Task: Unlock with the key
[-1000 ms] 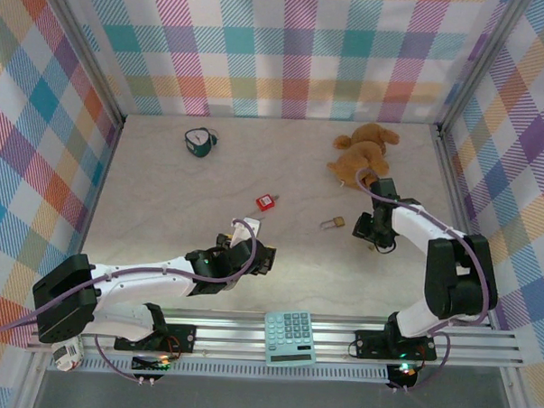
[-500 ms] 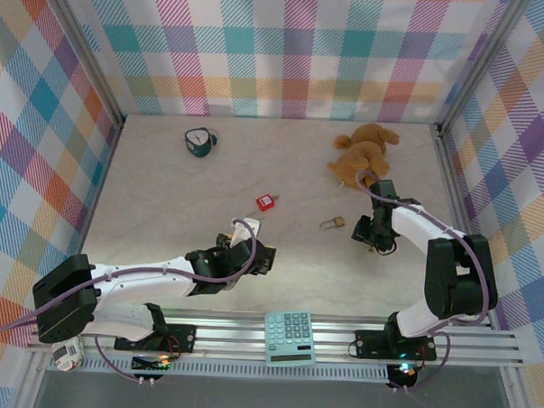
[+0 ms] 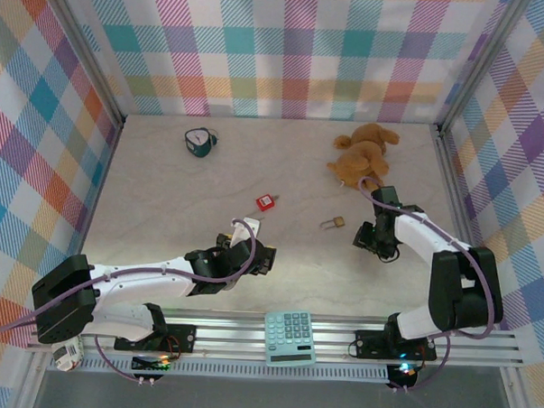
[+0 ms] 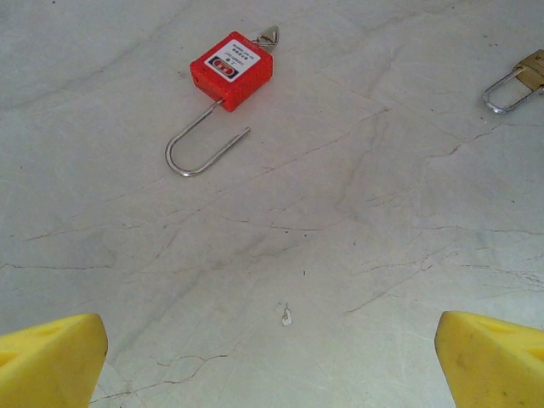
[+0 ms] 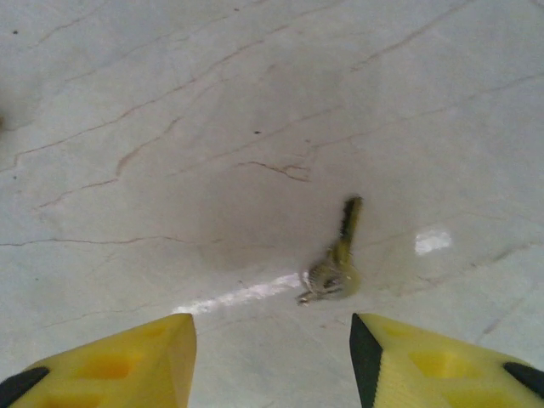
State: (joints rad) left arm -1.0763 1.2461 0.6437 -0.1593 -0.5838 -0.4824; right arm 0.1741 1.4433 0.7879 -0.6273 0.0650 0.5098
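The key point(image 5: 337, 255) is seen flat on the worktop point(image 5: 170, 102) toward its right edge, just ahead of the right gripper point(image 5: 272, 361), spread apart and empty; the left gripper point(image 4: 272, 357) is spread wide.

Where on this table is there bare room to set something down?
Widest free patch: the far middle, between the small green object and the teddy bear. The left strip, from that object toward the left arm, is bare too. Crowded: centre-right, where the red padlock, brass padlock, key and right gripper cluster.
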